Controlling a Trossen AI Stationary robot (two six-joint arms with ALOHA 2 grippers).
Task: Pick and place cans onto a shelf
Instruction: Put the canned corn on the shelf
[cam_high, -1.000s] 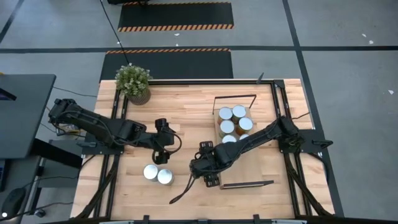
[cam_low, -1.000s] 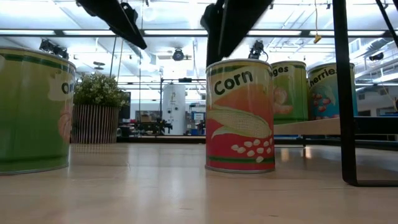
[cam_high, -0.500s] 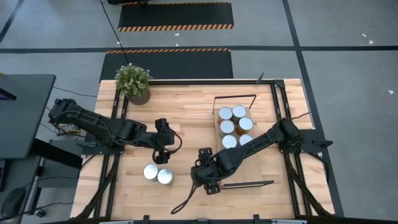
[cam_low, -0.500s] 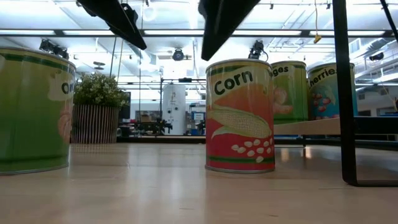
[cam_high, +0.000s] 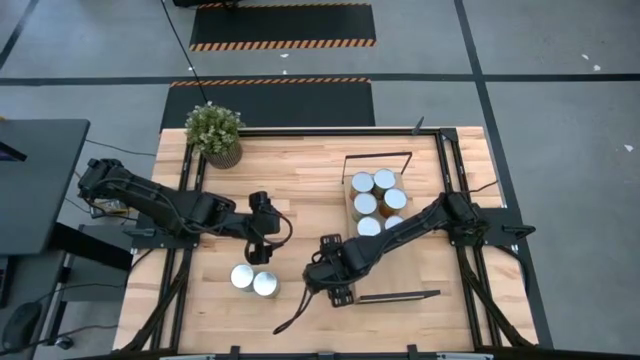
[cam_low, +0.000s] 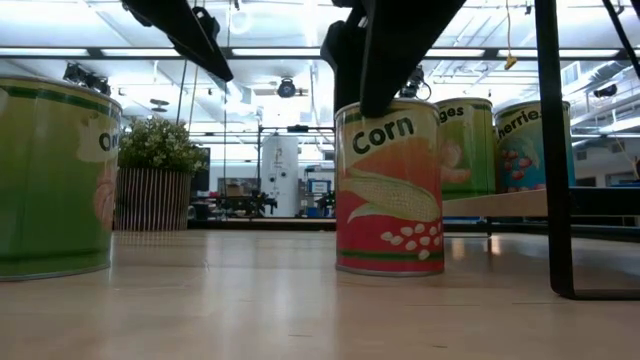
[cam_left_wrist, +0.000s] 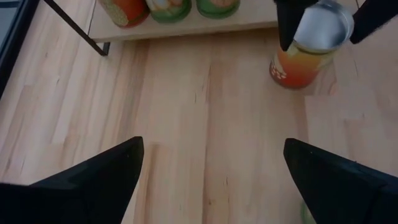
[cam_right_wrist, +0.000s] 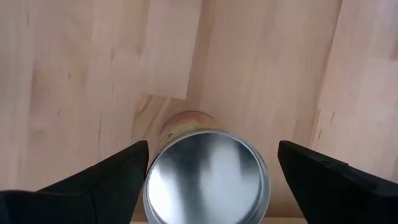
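Corn can (cam_low: 388, 187) stands on the bench (cam_high: 300, 190); my right claw (cam_right_wrist: 208, 171) straddles it, fingers spread; left claw (cam_left_wrist: 211, 168) open.

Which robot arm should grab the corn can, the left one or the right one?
The right one, probably. Its pincer hangs right over the corn can, open fingers on both sides. The left pincer waits farther away, near two other cans.
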